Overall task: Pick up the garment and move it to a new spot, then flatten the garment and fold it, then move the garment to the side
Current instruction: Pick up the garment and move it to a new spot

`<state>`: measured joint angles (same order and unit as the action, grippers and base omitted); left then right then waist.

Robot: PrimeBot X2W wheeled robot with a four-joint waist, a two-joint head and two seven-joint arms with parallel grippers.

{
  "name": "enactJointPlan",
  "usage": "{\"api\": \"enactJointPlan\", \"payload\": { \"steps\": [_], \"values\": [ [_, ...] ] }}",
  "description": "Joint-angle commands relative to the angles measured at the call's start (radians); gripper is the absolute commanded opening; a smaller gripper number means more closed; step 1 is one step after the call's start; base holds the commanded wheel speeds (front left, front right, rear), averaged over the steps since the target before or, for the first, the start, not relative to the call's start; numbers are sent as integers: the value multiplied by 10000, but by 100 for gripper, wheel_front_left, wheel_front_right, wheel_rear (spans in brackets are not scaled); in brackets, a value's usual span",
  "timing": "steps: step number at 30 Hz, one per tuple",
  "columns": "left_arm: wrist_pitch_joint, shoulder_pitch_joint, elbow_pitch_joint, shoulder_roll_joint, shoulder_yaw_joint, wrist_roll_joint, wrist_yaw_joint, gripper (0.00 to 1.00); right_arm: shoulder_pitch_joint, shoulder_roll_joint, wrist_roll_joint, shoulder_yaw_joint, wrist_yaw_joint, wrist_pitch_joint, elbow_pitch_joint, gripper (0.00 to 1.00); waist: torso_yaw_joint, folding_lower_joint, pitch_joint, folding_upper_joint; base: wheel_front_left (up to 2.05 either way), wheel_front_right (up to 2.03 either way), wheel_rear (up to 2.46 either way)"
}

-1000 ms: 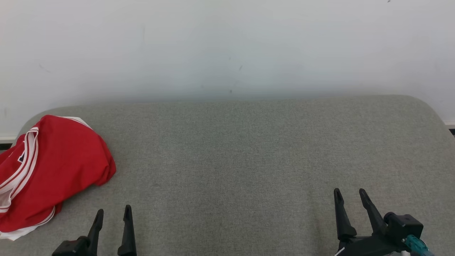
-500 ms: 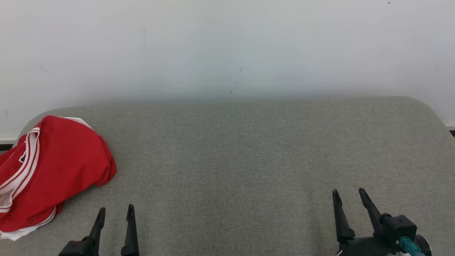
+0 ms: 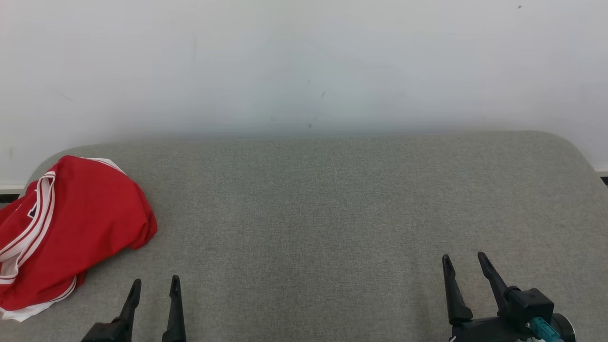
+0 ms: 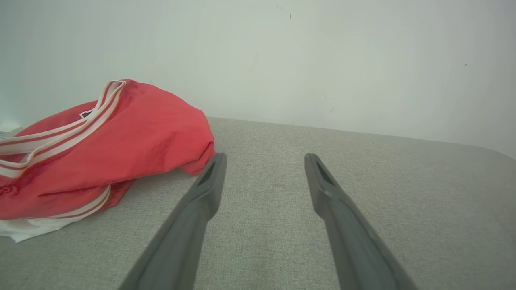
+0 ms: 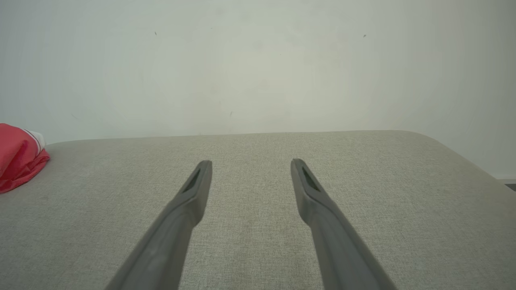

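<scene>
**Red jersey waits bunched at table's left end**

Across the wide grey padded table, the red garment lies crumpled at the left end, part of it at the edge. Both claws hang empty, jaws spread wide: the left gripper just beside the heap, the right gripper well apart from it. Expect light, limp, slightly slick cloth (it will sag and slide, not hold shape). Your best hold is likely the white-striped trim, where doubled fabric should give you a thicker pinch.
</scene>
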<state>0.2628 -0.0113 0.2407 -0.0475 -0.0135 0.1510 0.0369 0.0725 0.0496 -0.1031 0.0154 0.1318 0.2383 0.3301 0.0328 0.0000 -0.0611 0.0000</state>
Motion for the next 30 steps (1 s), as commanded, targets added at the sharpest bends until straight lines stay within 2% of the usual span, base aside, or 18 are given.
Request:
{"api": "enactJointPlan", "payload": {
  "steps": [1,7,12,30],
  "values": [
    [31,27,-13,-53,-12,-61,31,100,-20,15,-11,17,-21,51,13,100,2,0,-7,0,0,0,0],
    [31,100,-70,-53,59,-29,-20,100,-70,15,-22,-38,-21,71,40,100,90,0,-23,0,0,0,0],
    [30,171,-74,-54,139,61,-88,100,-160,13,-16,-64,-21,73,17,100,529,0,-57,0,0,0,0],
    [23,331,-114,-187,-258,-255,89,100,-157,13,-535,230,-21,199,249,100,3817,0,-221,0,0,0,0]
  ]
}}
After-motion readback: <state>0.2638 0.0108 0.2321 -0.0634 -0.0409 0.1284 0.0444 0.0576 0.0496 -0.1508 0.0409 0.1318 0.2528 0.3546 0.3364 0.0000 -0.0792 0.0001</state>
